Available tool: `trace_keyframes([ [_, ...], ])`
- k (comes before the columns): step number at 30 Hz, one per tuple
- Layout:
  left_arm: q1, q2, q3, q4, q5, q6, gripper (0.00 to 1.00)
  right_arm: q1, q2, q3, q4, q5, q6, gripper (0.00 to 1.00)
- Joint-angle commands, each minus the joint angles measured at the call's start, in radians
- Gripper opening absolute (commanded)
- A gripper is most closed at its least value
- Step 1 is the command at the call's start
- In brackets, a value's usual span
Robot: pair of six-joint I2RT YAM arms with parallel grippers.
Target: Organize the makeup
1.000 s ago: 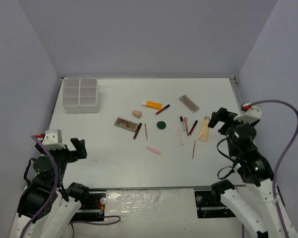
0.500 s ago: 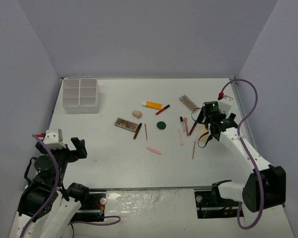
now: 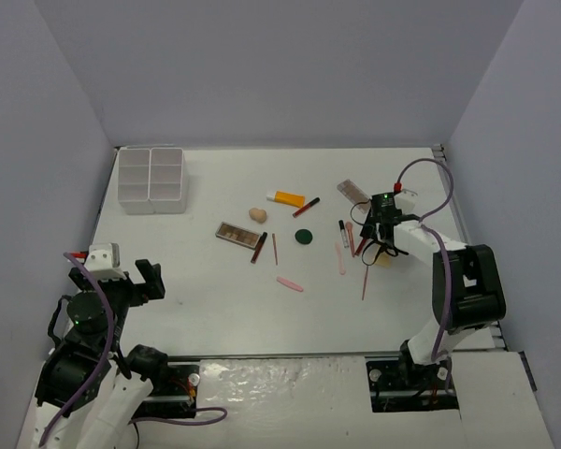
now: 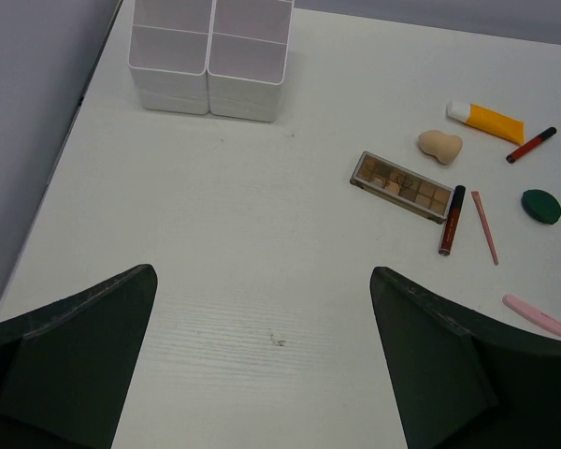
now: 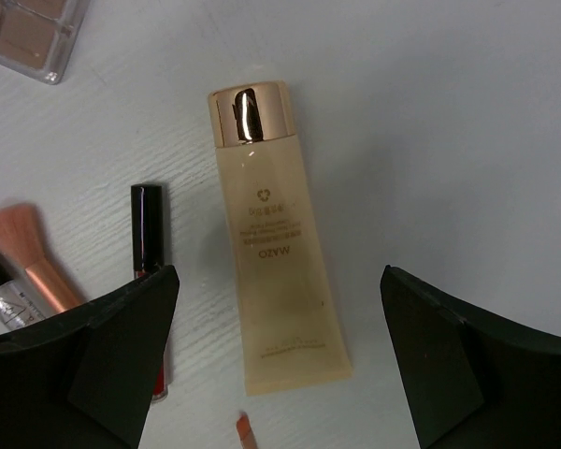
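The makeup lies scattered over the middle of the white table. My right gripper [image 5: 280,374] hangs open just above a beige tube [image 5: 271,262] with a gold cap, one finger on each side and neither touching it. Beside it lie a red gloss stick [image 5: 150,281], a small brush [image 5: 28,253] and the corner of a brown palette [image 5: 28,33]. From above, the right gripper [image 3: 380,241] hides most of that tube. Further left are another brown palette [image 3: 235,234], an orange tube [image 3: 287,198], a beige sponge [image 3: 257,214] and a dark-green compact [image 3: 304,237]. My left gripper [image 4: 262,374] is open over bare table.
A white six-compartment box [image 3: 151,178] stands at the far left corner and also shows as the box [image 4: 210,56] in the left wrist view. Thin pencils and a pink stick [image 3: 290,283] lie between the palettes. Grey walls close in three sides.
My right arm has swung out from the near right and come down over the beige tube, its jaws narrowing slightly. The left arm has not moved.
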State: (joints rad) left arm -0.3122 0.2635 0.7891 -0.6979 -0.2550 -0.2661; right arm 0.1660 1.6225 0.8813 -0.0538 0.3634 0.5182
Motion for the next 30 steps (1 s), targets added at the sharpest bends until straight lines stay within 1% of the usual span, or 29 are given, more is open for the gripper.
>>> trace_keyframes([
  [1,0.001,0.037,0.018,0.069,0.010,-0.007,0.97,-0.026,0.047,0.043,0.093,-0.018,-0.022,0.83],
  [7,0.001,0.040,0.016,0.075,0.031,-0.004,0.97,-0.055,0.071,0.018,0.143,-0.047,-0.029,0.74],
  [10,0.001,0.041,0.018,0.077,0.045,-0.004,0.97,-0.060,0.079,0.016,0.155,-0.051,-0.032,0.65],
  [13,-0.001,0.037,0.018,0.081,0.063,-0.003,0.97,-0.063,0.082,0.018,0.162,-0.052,-0.039,0.53],
  [16,-0.001,0.042,0.015,0.089,0.107,-0.001,0.97,-0.063,0.066,0.021,0.167,-0.051,-0.057,0.34],
  [17,-0.001,0.048,0.015,0.093,0.151,-0.001,0.97,-0.063,0.052,0.024,0.166,-0.050,-0.064,0.25],
  [18,-0.001,0.055,0.016,0.094,0.154,-0.001,0.97,-0.063,0.051,0.024,0.166,-0.050,-0.064,0.25],
  [20,-0.001,0.092,0.034,0.093,0.265,-0.001,0.97,-0.062,-0.027,0.023,0.164,-0.064,-0.073,0.15],
  [23,-0.001,0.166,0.073,0.085,0.381,-0.009,0.97,-0.048,-0.140,0.023,0.139,-0.089,-0.059,0.10],
  [26,-0.002,0.224,0.134,0.091,0.445,-0.025,0.97,-0.004,-0.283,0.025,0.104,-0.117,-0.005,0.09],
  [28,-0.002,0.252,0.154,0.130,0.482,-0.054,0.97,0.039,-0.383,0.028,0.096,-0.118,0.034,0.09],
  [30,-0.003,0.279,0.170,0.194,0.538,-0.101,0.97,0.086,-0.436,0.038,0.092,-0.116,0.075,0.08],
])
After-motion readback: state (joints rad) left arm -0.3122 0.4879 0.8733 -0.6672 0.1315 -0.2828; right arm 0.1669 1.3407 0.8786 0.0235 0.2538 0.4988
